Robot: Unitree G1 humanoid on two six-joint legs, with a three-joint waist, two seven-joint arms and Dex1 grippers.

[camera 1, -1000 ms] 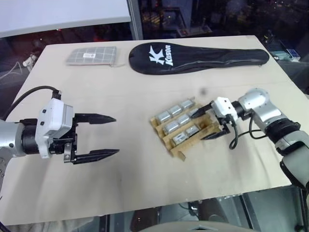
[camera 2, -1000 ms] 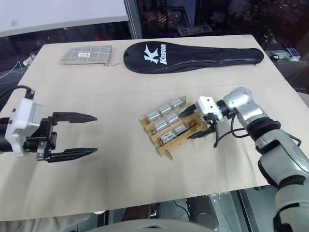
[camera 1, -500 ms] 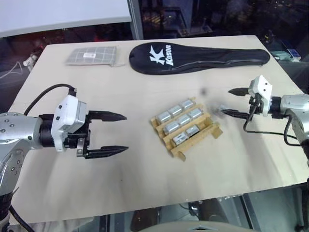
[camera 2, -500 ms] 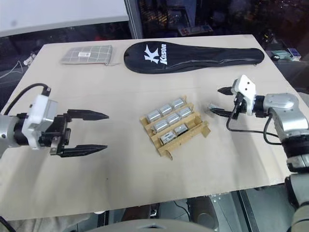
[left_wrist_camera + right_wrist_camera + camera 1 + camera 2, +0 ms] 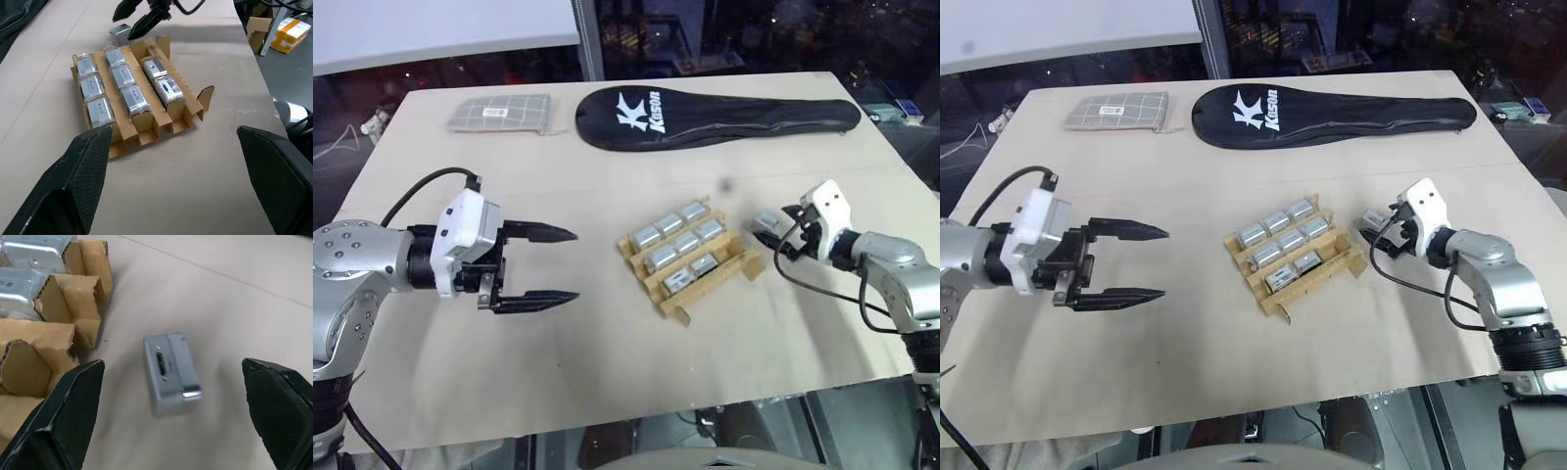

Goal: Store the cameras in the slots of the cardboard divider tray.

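Silver loose camera (image 5: pixel 171 373) flat, long axis seemingly across the tray's slots.

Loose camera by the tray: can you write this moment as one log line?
loose camera: lying on table, outside cardboard divider tray | right pincer: open, empty, aimed at it | left pincer: open, empty

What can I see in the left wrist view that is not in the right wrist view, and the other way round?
Left wrist view alone: the whole cardboard divider tray with eight cameras in its slots, and the right hand open above the loose camera. Right wrist view alone: that loose camera close up, lying flat with a slot-like port facing up. Both: the loose camera, the tray's edge, the tan table.
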